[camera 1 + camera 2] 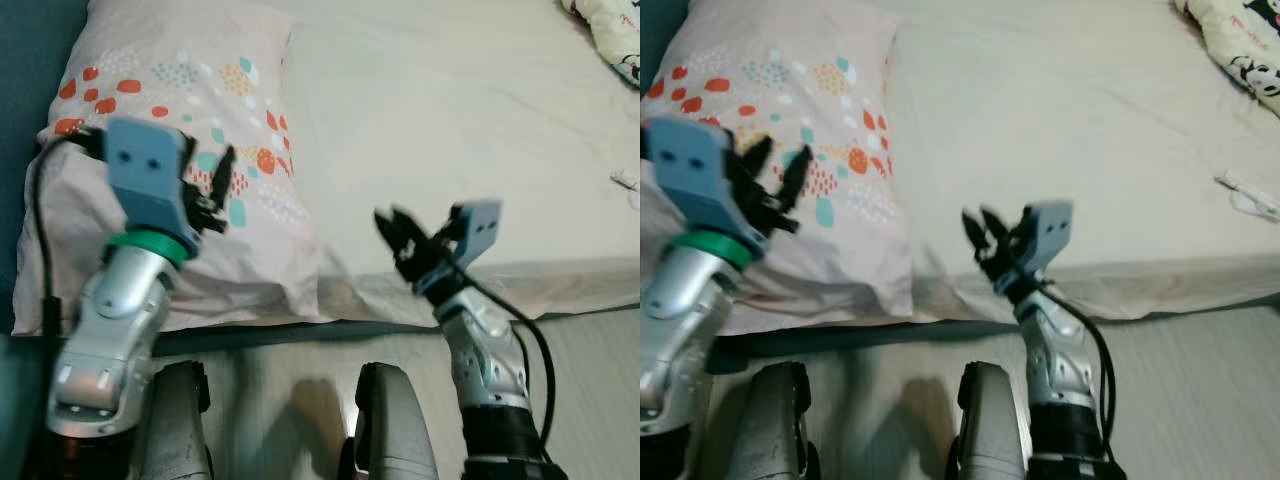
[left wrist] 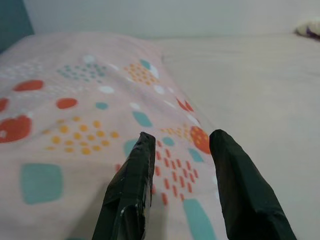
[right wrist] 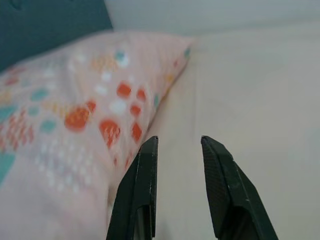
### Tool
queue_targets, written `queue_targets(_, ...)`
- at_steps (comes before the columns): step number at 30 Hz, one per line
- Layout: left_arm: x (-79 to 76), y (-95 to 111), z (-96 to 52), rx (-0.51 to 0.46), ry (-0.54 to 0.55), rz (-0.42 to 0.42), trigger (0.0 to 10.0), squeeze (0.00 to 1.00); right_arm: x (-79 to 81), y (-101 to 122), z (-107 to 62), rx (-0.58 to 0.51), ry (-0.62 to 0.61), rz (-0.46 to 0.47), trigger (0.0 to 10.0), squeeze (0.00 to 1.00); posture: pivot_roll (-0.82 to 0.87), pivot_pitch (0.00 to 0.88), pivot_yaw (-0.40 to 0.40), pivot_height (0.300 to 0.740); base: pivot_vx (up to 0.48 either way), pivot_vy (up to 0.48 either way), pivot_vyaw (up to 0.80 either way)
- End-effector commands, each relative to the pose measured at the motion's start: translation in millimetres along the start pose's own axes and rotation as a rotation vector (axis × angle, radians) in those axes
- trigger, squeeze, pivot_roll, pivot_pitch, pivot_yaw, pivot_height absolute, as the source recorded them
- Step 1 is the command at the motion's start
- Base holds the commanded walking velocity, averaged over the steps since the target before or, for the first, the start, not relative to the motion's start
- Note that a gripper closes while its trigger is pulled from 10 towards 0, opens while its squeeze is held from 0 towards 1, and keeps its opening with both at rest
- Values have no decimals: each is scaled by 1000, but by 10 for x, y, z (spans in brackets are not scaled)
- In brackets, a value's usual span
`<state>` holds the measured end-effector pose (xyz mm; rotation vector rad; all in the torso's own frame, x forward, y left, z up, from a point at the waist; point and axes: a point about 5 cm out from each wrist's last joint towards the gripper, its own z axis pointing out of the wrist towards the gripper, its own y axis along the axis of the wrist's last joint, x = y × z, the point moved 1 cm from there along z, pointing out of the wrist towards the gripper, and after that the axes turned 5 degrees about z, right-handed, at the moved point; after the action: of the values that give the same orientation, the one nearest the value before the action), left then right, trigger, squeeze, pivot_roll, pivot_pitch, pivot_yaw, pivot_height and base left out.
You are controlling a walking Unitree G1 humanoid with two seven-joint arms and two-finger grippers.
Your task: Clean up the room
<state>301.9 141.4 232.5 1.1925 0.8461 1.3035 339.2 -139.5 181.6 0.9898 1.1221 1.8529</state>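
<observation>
- Pillow [image 1: 190, 150], pale pink with orange, teal and white dots, is what you have before you: it lies at about 10 o'clock on the bed [image 1: 450, 120], at the bed's near edge, with a dark teal surface along its far-left side.
- Your bed sheet is cream and lightly creased, and it runs from 12 to 3 o'clock.
- At 2 o'clock, in the far corner, you can see the edge of a patterned blanket [image 1: 1240, 50] in pale yellow with dark marks.
- Your left end effector [image 1: 205, 185] hangs over the near part of the pillow at 9 o'clock; its two black fingers [image 2: 130, 190] are spread apart and hold nothing.
- Your right end effector [image 1: 985, 235] sits near the centre of your view over the bed's near edge, just right of the pillow's corner; its fingers [image 3: 140, 190] are also parted and empty.
- A small white object [image 1: 1250, 195] lies on the sheet at 3 o'clock; you cannot tell what it is.
</observation>
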Motion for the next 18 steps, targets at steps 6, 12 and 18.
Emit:
queue_targets(6,-98,-136,55,46,17,-79,10000,0,-22,-130,-4,21,-95,-35,10000,0,108,58,-58,560,0,0,0)
queue_targets(12,-232,-331,81,84,-77,183,10000,0,-21,-211,-46,44,-99,-56,10000,0,109,50,-68,589,0,0,0)
queue_targets(18,-298,-415,87,132,-76,11,10000,0,-11,-257,-32,46,-121,-68,10000,0,109,42,-63,619,0,0,0)
